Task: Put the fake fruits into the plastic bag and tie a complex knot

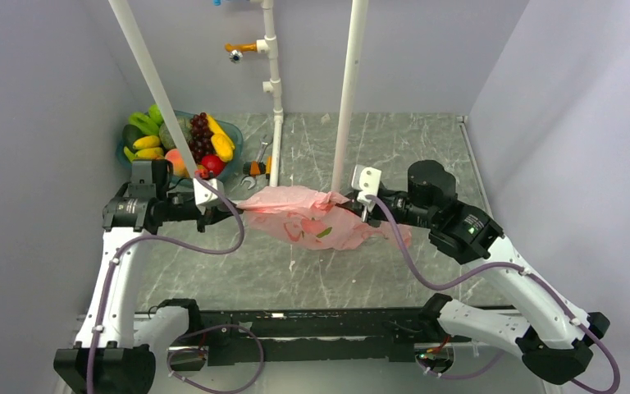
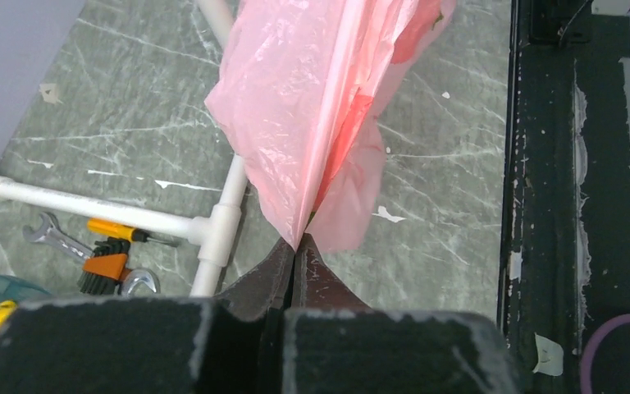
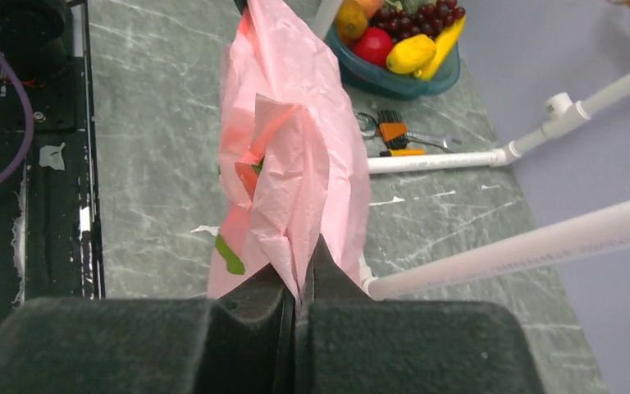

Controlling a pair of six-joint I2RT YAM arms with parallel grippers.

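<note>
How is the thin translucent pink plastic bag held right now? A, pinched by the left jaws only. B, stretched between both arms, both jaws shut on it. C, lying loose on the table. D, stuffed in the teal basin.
B: the pink plastic bag spans between the arms, and the wrist views show the left jaws and the right jaws each closed on its film.

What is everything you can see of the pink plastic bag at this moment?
The plastic bag is thin, translucent pink film, crinkled, with red and green prints. It hangs stretched sideways and sags in the middle. The left claw pinches one end shut, and the right claw pinches the other.
</note>
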